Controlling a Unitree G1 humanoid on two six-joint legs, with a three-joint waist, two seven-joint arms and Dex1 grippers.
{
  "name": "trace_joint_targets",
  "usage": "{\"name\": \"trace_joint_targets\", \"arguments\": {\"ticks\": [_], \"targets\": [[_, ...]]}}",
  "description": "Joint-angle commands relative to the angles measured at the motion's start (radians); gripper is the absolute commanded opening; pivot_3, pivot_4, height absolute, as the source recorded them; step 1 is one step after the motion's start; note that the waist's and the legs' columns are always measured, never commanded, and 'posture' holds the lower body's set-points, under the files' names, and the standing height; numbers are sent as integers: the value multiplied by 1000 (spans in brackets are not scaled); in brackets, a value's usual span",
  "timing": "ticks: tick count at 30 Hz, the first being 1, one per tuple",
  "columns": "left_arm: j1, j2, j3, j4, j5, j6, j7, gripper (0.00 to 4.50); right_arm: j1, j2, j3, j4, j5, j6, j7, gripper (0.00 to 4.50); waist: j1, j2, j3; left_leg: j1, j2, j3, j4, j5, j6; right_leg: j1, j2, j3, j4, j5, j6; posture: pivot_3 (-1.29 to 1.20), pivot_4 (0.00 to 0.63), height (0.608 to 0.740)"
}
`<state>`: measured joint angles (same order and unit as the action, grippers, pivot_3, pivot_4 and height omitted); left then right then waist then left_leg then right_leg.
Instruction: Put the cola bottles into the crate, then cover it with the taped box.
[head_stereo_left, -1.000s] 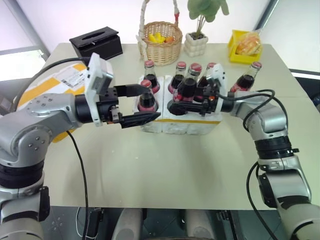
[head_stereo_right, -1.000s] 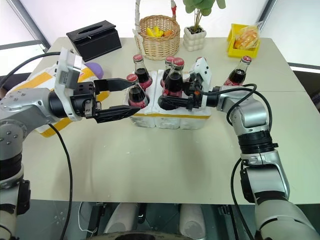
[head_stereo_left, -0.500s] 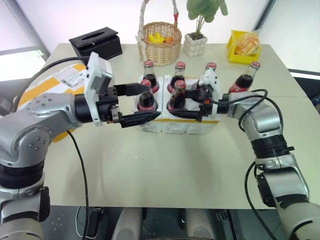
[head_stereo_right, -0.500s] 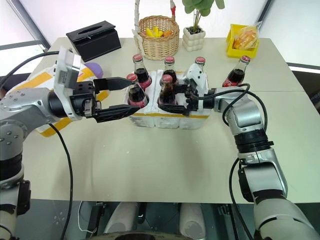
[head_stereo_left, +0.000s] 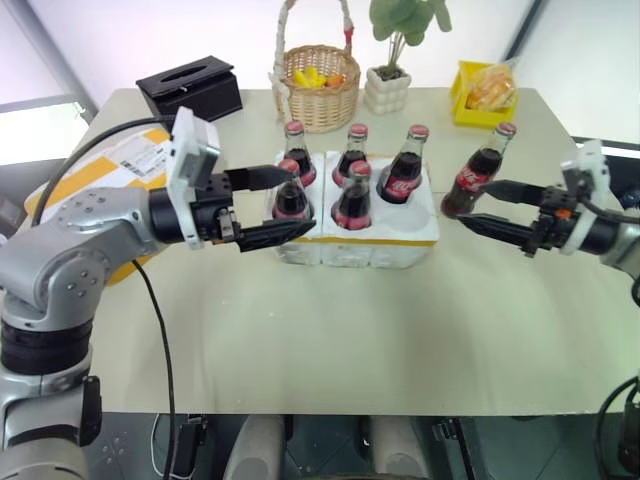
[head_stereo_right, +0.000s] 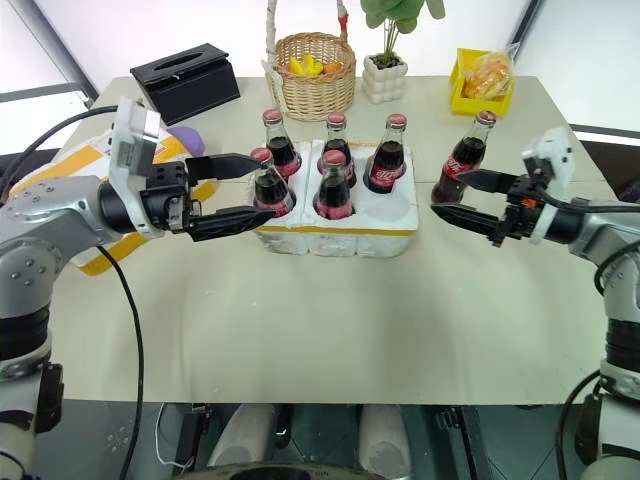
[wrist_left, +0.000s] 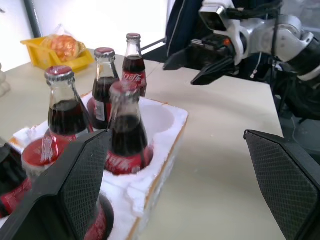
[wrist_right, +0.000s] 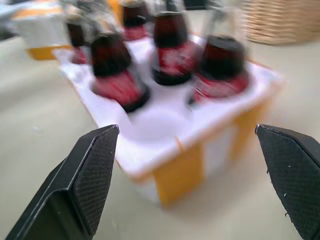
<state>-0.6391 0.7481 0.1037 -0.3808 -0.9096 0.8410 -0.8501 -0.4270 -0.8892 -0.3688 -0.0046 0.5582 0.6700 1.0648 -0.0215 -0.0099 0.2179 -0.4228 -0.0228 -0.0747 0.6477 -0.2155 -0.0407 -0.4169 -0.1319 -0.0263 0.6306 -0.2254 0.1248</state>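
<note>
From the head camera I see five cola bottles (head_stereo_left: 353, 197) seated in the crate (head_stereo_left: 360, 243), a sixth (head_stereo_left: 478, 181) on the bench (head_stereo_left: 330, 330) beside my spread right tool (head_stereo_left: 481, 207). Left wrist: my left tool (wrist_left: 190, 195) is spread beside the crate.
</note>
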Motion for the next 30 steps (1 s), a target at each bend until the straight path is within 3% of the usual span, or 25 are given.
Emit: {"name": "trace_joint_targets", "arguments": {"ticks": [1,9,30], "targets": [[-33,-6,-9,4,7,-20,-31,4500,-15,4,-51,59,-57,-68,-124,4464,2,0,0,1,0,0,0,0,0,1,0,0,0,-1,-2,0,150,740],[-73,-43,-44,-1,11,-8,-38,4500,-128,91,33,230,-140,-163,-264,4464,4,0,0,1,0,0,0,0,0,2,1,1,-1,1,0,0,150,740],[-69,-37,-21,-59,-36,47,1,4500,-398,225,149,688,-270,-377,-334,4464,1,0,0,2,1,-1,0,0,0,2,3,1,-1,1,0,0,150,740]]}}
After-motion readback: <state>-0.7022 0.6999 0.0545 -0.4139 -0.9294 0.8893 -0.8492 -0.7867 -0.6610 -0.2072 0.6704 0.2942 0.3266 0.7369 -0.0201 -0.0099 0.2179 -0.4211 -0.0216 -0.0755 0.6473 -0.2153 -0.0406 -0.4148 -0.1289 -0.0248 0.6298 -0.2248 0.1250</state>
